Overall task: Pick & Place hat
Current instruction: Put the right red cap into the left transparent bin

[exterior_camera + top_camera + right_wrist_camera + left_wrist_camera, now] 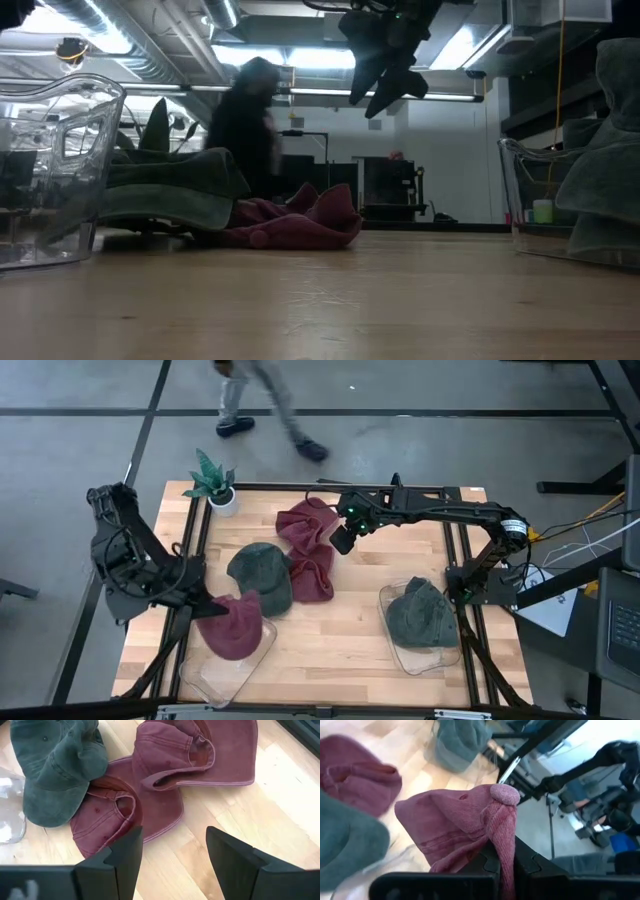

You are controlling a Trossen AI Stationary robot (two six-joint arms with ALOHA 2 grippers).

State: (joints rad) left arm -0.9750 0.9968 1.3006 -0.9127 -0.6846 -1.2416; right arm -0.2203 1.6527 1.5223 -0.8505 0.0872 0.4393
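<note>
The table [330, 645] is filling the frame's middle. At lower left, the left gripper [208, 603] is pinching a red hat [235, 625] tight — it is hanging over a clear tray [205, 675]. Upper centre, the right gripper [343, 538] is hovering half open, holding nothing, above two more red hats [310, 550].

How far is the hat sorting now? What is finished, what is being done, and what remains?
Done: one green hat lies in the right clear bin. In hand: the left gripper is shut on a red hat, holding it over the left clear bin. Left: a second green hat and two red hats on the table; the open right gripper hovers above them.
</note>
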